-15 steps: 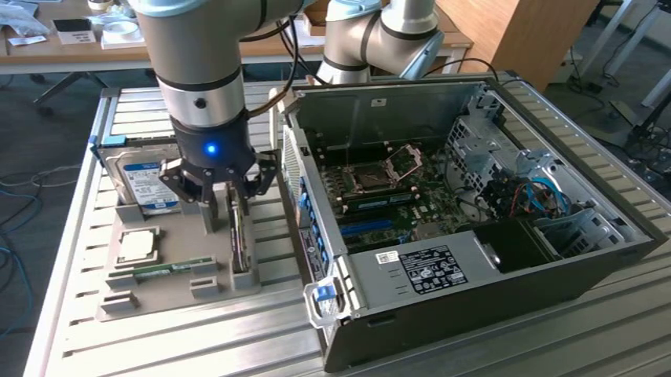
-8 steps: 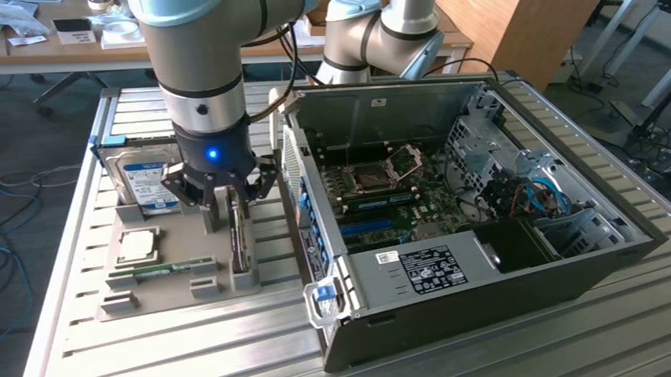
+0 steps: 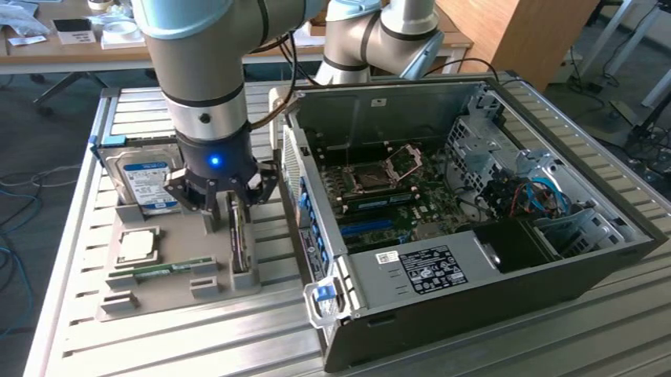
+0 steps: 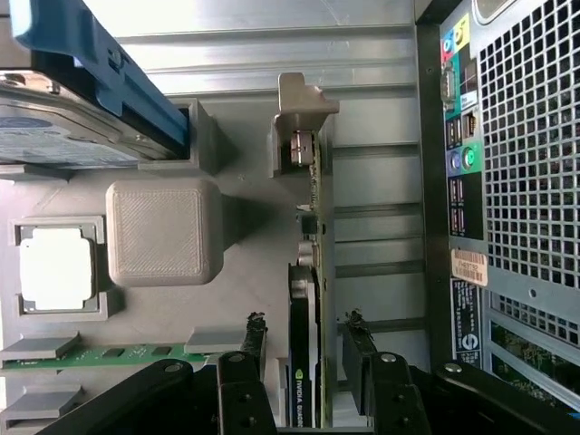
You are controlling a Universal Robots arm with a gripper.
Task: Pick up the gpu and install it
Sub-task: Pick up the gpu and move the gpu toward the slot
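The gpu (image 3: pixel 240 245), a thin dark card, stands on edge in a slot of the grey holder tray (image 3: pixel 157 302), on the exterior view's left of the open computer case (image 3: pixel 419 110). My gripper (image 3: pixel 229 214) has come down over the card's middle. In the wrist view the gpu (image 4: pixel 308 263) runs between the two black fingers (image 4: pixel 256 333), with a narrow gap showing on each side. My gripper (image 4: pixel 305 319) is open and straddles the card. The card's silvery bracket end (image 4: pixel 302 145) rests against a grey post of the tray.
On the same tray lie a blue-labelled hard drive (image 3: pixel 141 181), a square processor (image 3: pixel 138 245) and a green memory stick (image 3: pixel 163 269). The case's motherboard (image 3: pixel 388 204) lies exposed. The case's rear wall (image 4: pixel 526 136) stands close beside the tray. A second arm's base (image 3: pixel 367 39) stands behind.
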